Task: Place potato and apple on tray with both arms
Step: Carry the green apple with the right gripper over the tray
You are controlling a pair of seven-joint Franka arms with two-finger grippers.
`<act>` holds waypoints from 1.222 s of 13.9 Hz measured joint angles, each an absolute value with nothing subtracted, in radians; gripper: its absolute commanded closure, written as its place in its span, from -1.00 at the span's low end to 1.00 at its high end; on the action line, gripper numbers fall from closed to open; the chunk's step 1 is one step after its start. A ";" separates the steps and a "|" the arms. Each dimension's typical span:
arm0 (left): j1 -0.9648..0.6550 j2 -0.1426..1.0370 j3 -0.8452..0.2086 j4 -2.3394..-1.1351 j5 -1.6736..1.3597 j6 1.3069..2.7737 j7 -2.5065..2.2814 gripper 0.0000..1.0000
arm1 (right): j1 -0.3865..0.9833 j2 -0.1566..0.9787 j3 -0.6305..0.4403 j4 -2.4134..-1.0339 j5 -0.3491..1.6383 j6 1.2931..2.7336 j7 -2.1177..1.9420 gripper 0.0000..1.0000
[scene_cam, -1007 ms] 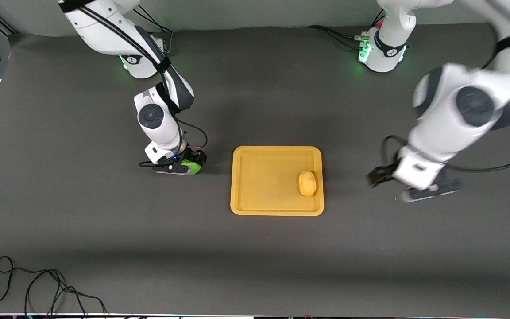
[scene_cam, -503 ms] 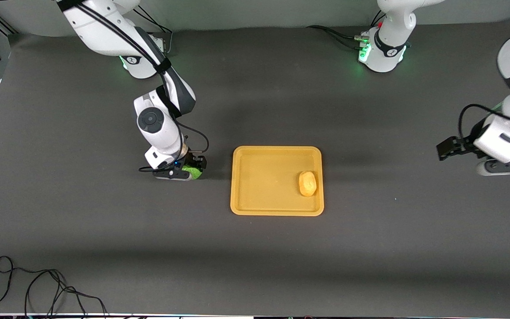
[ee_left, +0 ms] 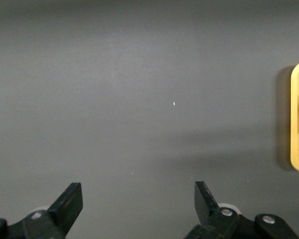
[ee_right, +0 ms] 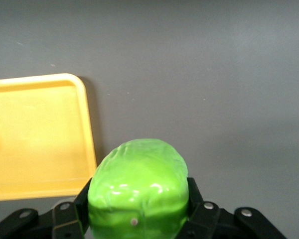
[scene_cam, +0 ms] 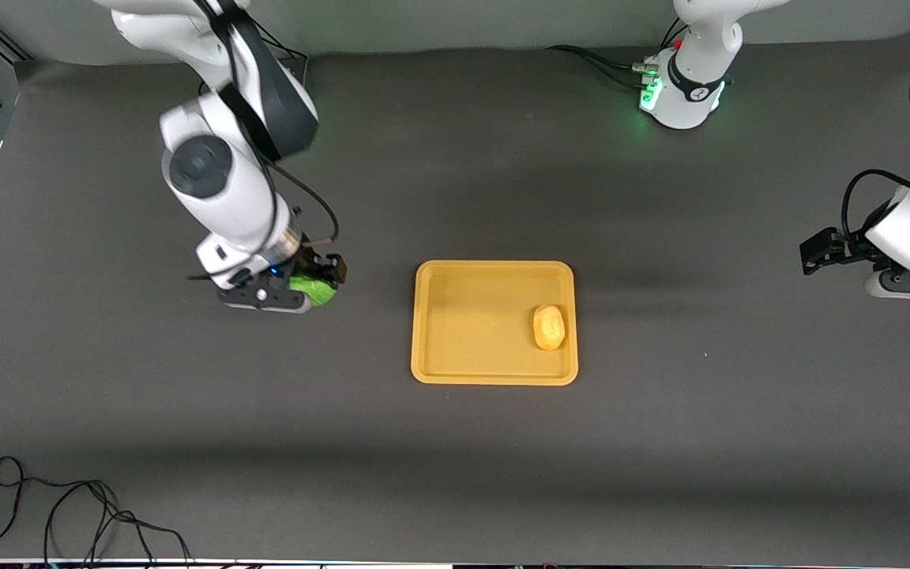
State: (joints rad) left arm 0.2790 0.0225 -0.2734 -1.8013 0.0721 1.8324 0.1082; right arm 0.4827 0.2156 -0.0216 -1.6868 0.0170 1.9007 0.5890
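The right gripper (scene_cam: 314,286) clamps the round green apple (ee_right: 137,191) over the dark grey table (scene_cam: 455,458). The left gripper (ee_left: 138,206) is spread wide, holding nothing. The yellow-tan oval potato (scene_cam: 549,327) lies on the orange-yellow plastic tray (scene_cam: 463,324).

Bare tabletop (scene_cam: 455,458) lies open all around the tray (scene_cam: 423,324). On the tray only the potato (scene_cam: 550,326) stands in the way, beside the rim toward the left arm's end.

Bright green, glossy, faintly wrinkled apple (ee_right: 137,186) between black fingers (ee_right: 74,213) of right gripper (scene_cam: 309,286). Yellow-tan potato (scene_cam: 549,326) on orange-yellow tray (scene_cam: 471,332). Matte dark grey table (scene_cam: 455,458). White arms (scene_cam: 222,186) with dark grey joints, black cables. Black left gripper (ee_left: 138,209).
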 measured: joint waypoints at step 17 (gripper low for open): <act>0.282 0.024 -0.259 -1.808 0.065 1.819 0.079 -1.00 | 0.792 0.959 -0.015 -1.008 -0.014 2.000 1.000 -0.23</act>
